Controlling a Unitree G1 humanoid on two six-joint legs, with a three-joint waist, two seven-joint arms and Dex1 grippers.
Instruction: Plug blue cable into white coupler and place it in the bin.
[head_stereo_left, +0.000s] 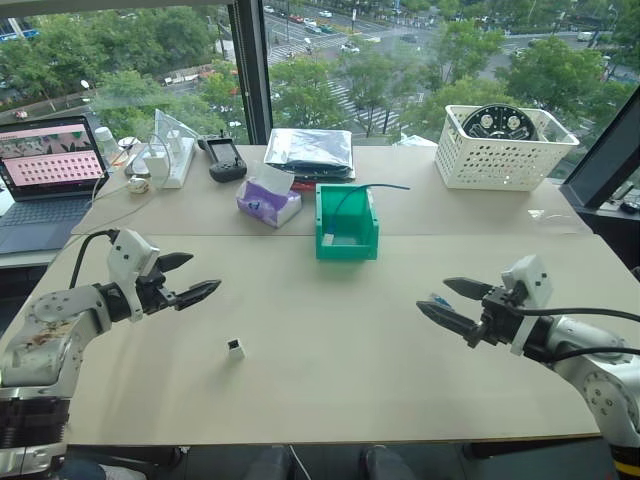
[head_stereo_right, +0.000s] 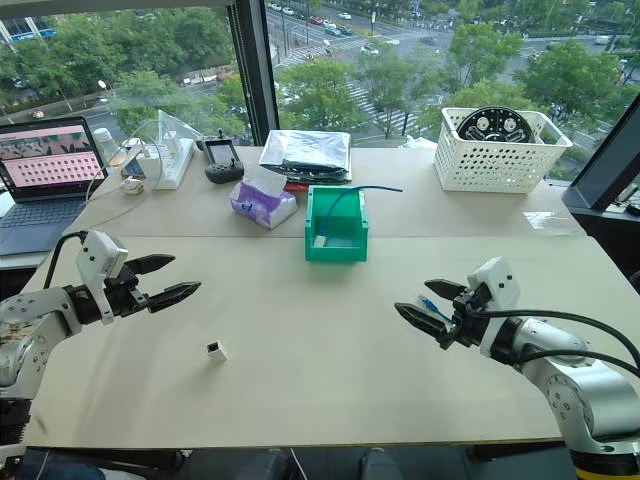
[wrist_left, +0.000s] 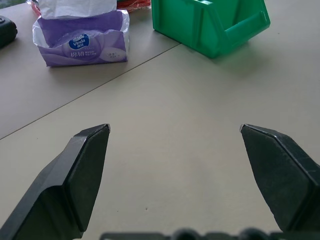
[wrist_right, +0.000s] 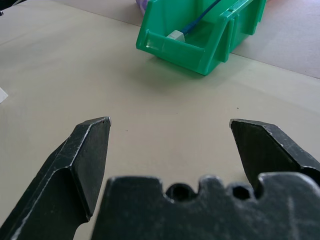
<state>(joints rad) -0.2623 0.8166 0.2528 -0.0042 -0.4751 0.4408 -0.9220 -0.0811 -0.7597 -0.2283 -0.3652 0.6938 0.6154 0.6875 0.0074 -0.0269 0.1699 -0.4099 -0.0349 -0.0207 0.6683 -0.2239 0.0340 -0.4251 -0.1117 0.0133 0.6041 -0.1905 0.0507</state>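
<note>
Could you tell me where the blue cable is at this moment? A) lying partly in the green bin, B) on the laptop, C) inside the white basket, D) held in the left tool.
A: the blue cable runs over the back wall of the green bin and down inside it, while both tools are open and hold nothing.

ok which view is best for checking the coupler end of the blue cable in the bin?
The right wrist view: the white coupler sits at the green bin's lowered front, with the blue cable running back from it. Both eye views show it small; the left wrist view shows the bin's outside.
</note>
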